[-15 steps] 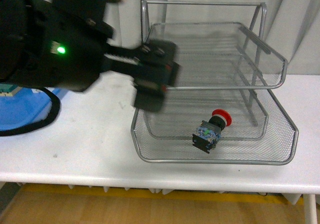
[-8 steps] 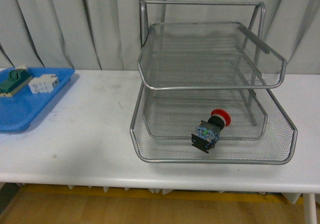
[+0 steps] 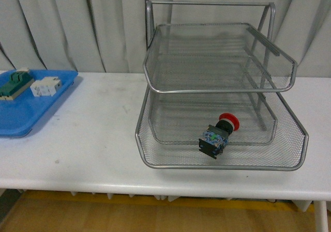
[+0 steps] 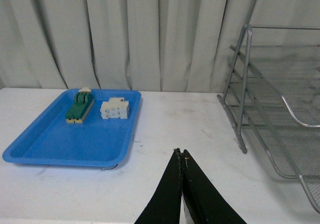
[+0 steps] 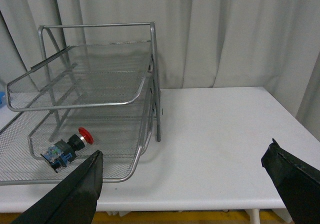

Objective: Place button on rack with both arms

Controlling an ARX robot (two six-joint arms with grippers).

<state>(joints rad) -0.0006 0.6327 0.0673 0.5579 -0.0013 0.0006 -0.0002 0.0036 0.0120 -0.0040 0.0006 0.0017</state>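
**Red-capped button in lowest tier of rack; arm gone from front view**

Red mushroom cap, black body with blue-green marks: the button [image 3: 219, 133] lies tipped over on the mesh floor of the lowest tier of the rack [image 3: 222, 167]. It sits toward the front, cap pointing to the back. Nothing touches it. The one tier above it holds nothing.

Change vs. 1.0 s ago: a blurred black arm then covered the left half of the front view and overlapped the rack's left edge. By 0.5 s ago it was out of that view, as now. The button's position and tilt match both earlier frames. The rack has not moved.

Grippers:
- left gripper [image 4: 181, 156]: fingers pressed together, nothing between them, held above bare table between the blue tray [image 4: 65, 144] and the rack.
- right gripper [image 5: 185, 151]: fingers spread wide, nothing held, off the rack's right side. The button shows in this view too, close to the left finger's tip but not touching it.

Surface: white table [image 3: 93, 139], faintly scuffed. The blue tray lies at its far left and carries a green-and-cream terminal block [image 3: 14, 82] with a white component [image 3: 45, 86] just beside it.

Room: pale pleated curtain [image 3: 77, 25] behind; wood floor [image 3: 103, 216] below the table edge.
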